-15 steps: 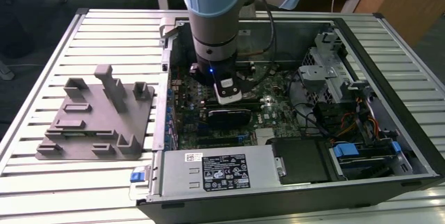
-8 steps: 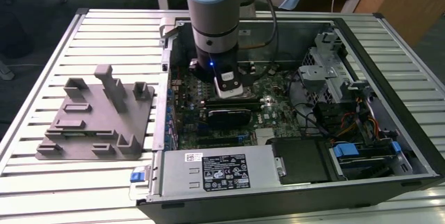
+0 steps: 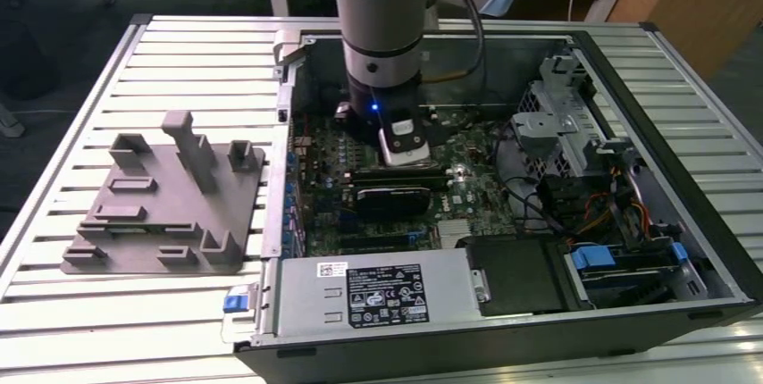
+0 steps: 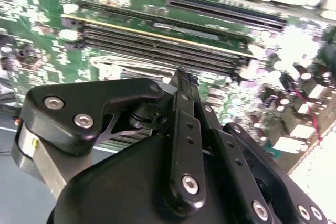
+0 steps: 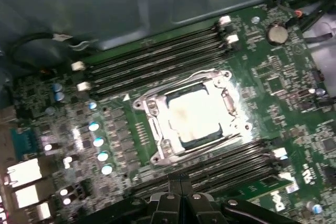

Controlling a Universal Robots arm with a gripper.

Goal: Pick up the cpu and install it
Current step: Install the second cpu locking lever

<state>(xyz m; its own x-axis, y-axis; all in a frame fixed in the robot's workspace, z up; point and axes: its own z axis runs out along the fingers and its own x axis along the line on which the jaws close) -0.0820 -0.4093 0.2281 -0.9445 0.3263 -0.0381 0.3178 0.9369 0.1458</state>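
Observation:
The cpu [image 5: 197,114] is a pale, shiny square lying flat inside the metal socket frame [image 5: 157,129] on the green motherboard [image 5: 273,82] in the first wrist view. My gripper [image 5: 181,183] hovers above the board beside the socket, over the memory slots [image 5: 220,166], and is apart from the cpu. In the second wrist view the gripper [image 4: 182,73] has its two black fingers pressed together with nothing between them. In the exterior view the gripper [image 3: 403,147] hangs inside the open computer case [image 3: 298,62], low over the motherboard.
A grey plastic fixture block [image 3: 167,205] lies on the slatted table at the exterior view's left. Inside the case are a power supply [image 3: 381,290], a drive cage [image 3: 560,125] and cable bundles [image 3: 596,205] at the exterior view's right. Case walls surround the arm.

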